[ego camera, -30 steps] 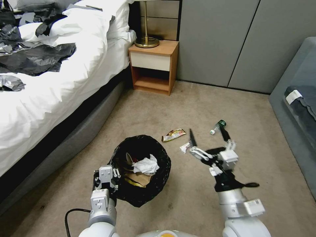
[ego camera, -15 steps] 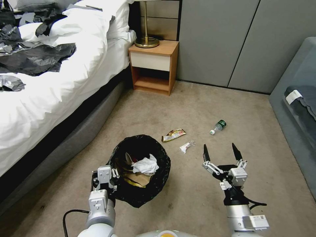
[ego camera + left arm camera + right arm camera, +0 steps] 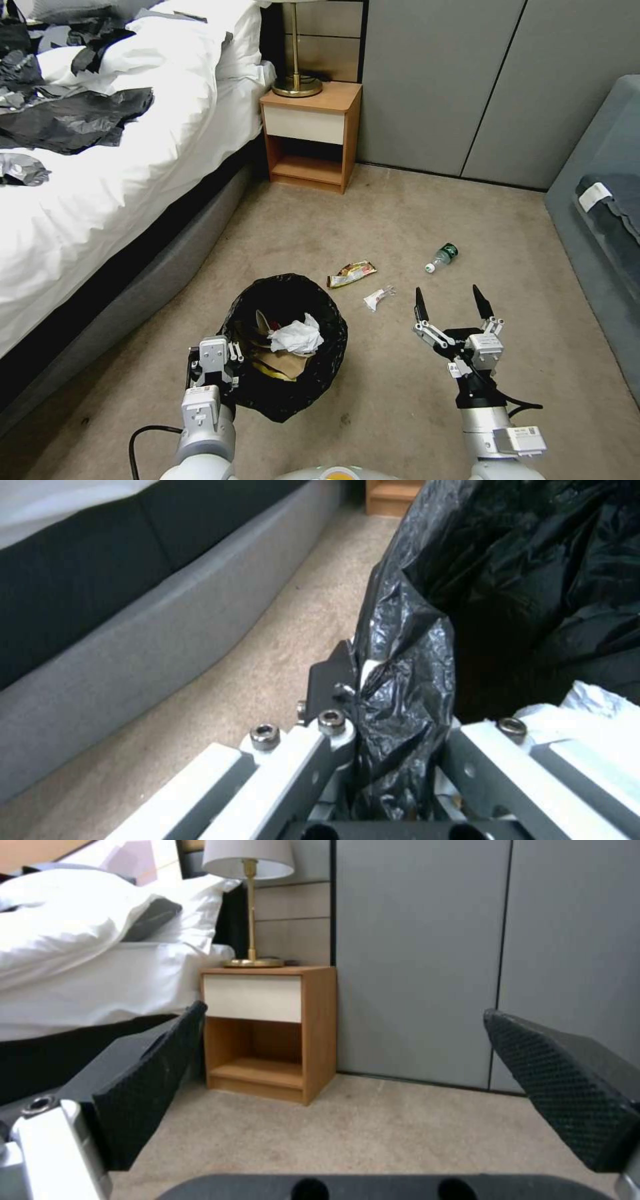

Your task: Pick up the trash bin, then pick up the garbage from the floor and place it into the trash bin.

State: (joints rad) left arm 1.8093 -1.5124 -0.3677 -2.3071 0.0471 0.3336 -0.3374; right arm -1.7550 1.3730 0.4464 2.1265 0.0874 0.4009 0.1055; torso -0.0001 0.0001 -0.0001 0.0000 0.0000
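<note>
While the trash bin [image 3: 287,347] is held at its rim by the clenched left gripper [image 3: 212,365], the right gripper [image 3: 450,309] is kept spread above the carpet. A small white wrapper [image 3: 375,298] lies at its ten o'clock; a vertical descent centred over it is advised.

A small orange-brown wooden nightstand [image 3: 312,133] with a white drawer is set against grey panelled walls [image 3: 460,80]. A brass-based lamp [image 3: 297,80] is carried on it. Left of it, a white-sheeted bed [image 3: 100,193] is seen; beige carpet [image 3: 373,213] lies before it.
</note>
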